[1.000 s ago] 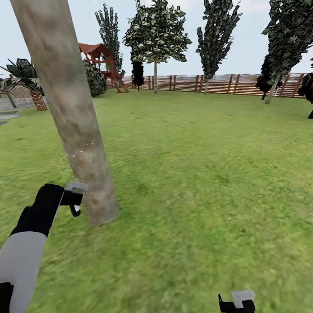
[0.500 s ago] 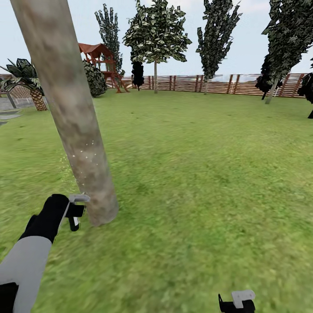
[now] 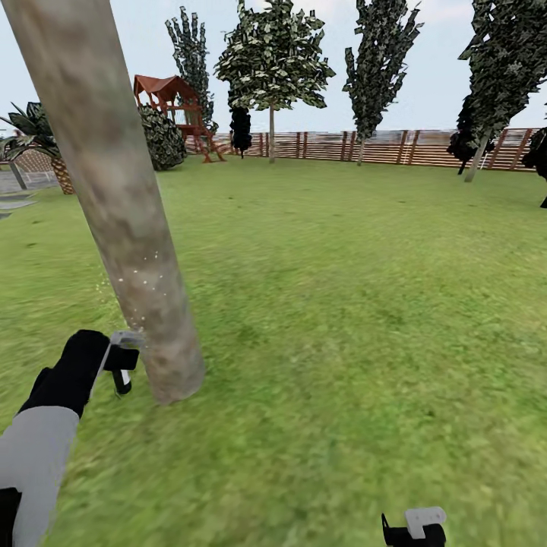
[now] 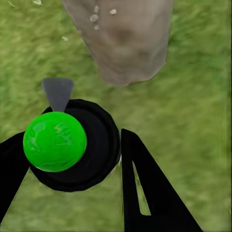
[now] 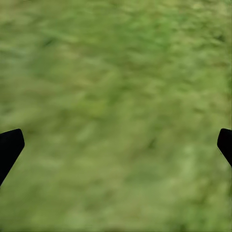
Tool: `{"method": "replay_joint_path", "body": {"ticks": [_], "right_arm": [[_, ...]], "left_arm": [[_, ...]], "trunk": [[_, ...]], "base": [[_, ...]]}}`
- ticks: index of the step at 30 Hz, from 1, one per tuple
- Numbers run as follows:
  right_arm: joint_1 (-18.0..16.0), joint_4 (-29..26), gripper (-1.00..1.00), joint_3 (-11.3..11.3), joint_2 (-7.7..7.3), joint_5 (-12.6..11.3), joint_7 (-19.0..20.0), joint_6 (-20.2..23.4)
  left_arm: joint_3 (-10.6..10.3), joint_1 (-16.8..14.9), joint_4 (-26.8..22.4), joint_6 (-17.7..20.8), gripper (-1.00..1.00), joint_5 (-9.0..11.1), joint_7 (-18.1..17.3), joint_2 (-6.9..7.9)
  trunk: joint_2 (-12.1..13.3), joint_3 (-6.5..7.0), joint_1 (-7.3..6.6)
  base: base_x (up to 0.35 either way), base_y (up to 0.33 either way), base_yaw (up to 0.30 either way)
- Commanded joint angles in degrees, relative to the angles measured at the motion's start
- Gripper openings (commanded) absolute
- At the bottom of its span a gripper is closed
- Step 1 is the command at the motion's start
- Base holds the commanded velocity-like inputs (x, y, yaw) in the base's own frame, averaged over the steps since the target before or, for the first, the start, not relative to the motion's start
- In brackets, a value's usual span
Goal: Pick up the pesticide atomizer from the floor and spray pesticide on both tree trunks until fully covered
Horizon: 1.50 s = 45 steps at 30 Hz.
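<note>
A thick pale grey-brown tree trunk [image 3: 129, 228] leans up from the lawn at the left, with white specks [image 3: 144, 275] scattered on its lower part. My left gripper [image 3: 121, 363] is close beside the trunk's base, shut on the pesticide atomizer [image 4: 72, 145]. In the left wrist view the atomizer is a black round bottle with a bright green cap, held between the dark fingers [image 4: 145, 188], its grey nozzle toward the trunk [image 4: 121, 38]. A second tree [image 3: 271, 68] with a patchy green canopy stands far off by the fence. My right gripper [image 3: 414, 528] hangs open over grass [image 5: 116, 145].
Green lawn [image 3: 342, 304] stretches to a brown slat fence [image 3: 395, 146]. Dark cone-shaped trees [image 3: 376, 61] line the fence. A red-roofed play tower [image 3: 171, 106] and a palm-like plant [image 3: 42, 140] stand at the far left, next to a strip of grey paving [image 3: 15, 201].
My left gripper with the atomizer dipped lower beside the trunk's base, then came back up a little and leftward. The view shifted slightly. The right gripper stayed still.
</note>
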Motion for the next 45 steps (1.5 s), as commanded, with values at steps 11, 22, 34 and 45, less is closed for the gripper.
{"method": "replay_joint_path", "body": {"ticks": [11,22,34,45], "right_arm": [[0.00,0.00,1.00,0.00,0.00,0.00,0.00,0.00],[0.00,0.01,1.00,0.00,0.00,0.00,0.00,0.00],[0.00,0.00,1.00,0.05,0.05,0.00,0.09,0.00],[0.00,0.00,1.00,0.01,0.09,0.00,0.09,0.00]], "left_arm": [[-4.43,-5.54,-1.10,3.49,-1.00,0.14,-3.98,1.56],[-4.42,-5.51,-1.31,3.49,-1.00,0.12,-3.98,4.30],[-4.43,-2.90,-0.56,2.39,-1.00,0.07,-3.93,2.47],[-2.89,0.20,-0.40,2.14,-1.00,-0.06,-3.63,3.03]], "trunk": [[0.00,-0.01,0.00],[0.00,-0.01,0.00],[0.00,-0.01,0.00],[0.00,-0.01,0.00]], "base": [[0.000,0.000,0.000],[0.000,0.000,0.000],[0.000,-0.054,0.014],[0.000,-0.266,0.169]]}}
